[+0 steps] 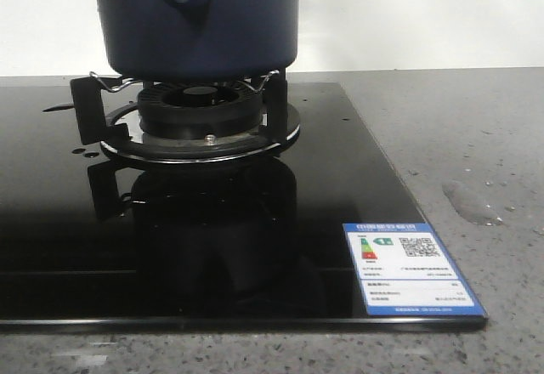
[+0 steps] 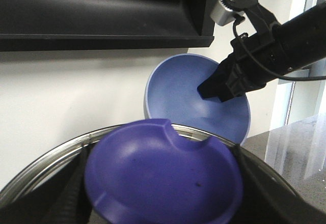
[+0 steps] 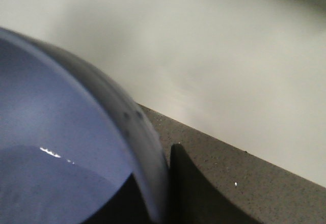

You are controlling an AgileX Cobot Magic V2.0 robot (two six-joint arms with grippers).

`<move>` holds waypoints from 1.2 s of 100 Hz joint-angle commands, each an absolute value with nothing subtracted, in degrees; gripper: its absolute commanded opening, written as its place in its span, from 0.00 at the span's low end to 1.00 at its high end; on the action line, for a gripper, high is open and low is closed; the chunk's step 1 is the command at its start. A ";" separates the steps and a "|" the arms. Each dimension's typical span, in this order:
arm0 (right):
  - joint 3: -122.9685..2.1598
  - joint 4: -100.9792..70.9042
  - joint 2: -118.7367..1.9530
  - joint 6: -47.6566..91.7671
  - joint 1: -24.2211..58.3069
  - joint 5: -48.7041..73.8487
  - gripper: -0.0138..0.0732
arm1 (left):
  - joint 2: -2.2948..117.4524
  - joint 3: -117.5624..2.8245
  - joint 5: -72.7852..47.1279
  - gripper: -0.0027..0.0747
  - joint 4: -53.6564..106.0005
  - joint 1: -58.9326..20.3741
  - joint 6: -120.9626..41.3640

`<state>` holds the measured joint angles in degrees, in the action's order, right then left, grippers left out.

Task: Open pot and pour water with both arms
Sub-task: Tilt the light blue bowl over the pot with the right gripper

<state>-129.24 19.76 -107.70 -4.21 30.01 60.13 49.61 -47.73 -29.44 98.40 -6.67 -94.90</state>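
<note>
**Pot on the burner, lid off, bowl held above**

The navy pot [image 1: 195,21] sat on the gas burner's trivet [image 1: 191,115] at the top centre of the front view, its handle stub facing forward. On the black glass hob [image 1: 255,246] an energy label [image 1: 412,268] lay lower right; a water puddle [image 1: 472,202] marked the countertop [image 1: 476,136]. In the left wrist view, the left gripper [image 2: 163,183] clasped the purple lid [image 2: 163,175] in the lower centre, over the pot's steel rim. Upper right, the right gripper [image 2: 216,87] pinched the tilted light-blue bowl [image 2: 188,102].

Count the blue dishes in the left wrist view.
2. A light blue bowl, tilted, its rim gripped by the right tool; a darker blue lid nearer the camera, in front of a steel rim. Others may be hidden outside the frame.
</note>
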 commanded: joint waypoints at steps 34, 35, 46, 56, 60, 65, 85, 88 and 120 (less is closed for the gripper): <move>-131.22 41.91 -108.93 -9.65 38.47 57.36 0.11 | 48.77 -49.62 -30.19 0.42 102.41 -7.22 -94.47; -131.22 42.42 -109.02 -9.65 38.68 57.36 0.11 | 48.77 -49.62 -30.19 0.42 102.41 -7.22 -94.47; -131.22 48.15 -109.47 -9.65 40.35 57.94 0.11 | 48.77 -49.62 -30.19 0.42 102.41 -7.22 -94.47; -131.22 52.60 -109.51 -9.65 41.52 58.93 0.11 | 48.77 -49.62 -30.07 0.42 102.41 -7.88 -94.47; -131.22 54.61 -109.51 -9.65 41.63 59.53 0.11 | 48.77 -49.62 -30.04 0.42 102.41 -8.33 -94.47; -131.22 56.85 -109.51 -9.65 42.09 60.25 0.11 | 48.77 -49.62 -29.90 0.42 102.41 -8.69 -94.47; -131.22 62.80 -109.51 -9.65 43.22 60.53 0.11 | 48.77 -49.62 -29.67 0.42 102.41 -9.14 -94.47; -131.22 64.10 -109.51 -9.65 43.49 60.53 0.11 | 48.77 -49.62 -29.67 0.42 102.41 -9.14 -94.47; -131.22 77.04 -109.51 -9.65 46.96 58.87 0.11 | 48.77 -49.62 -29.67 0.42 102.41 -9.14 -94.47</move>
<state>-129.24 68.64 -112.85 -9.43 45.87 62.04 49.61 -47.73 -28.82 98.67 -8.67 -94.90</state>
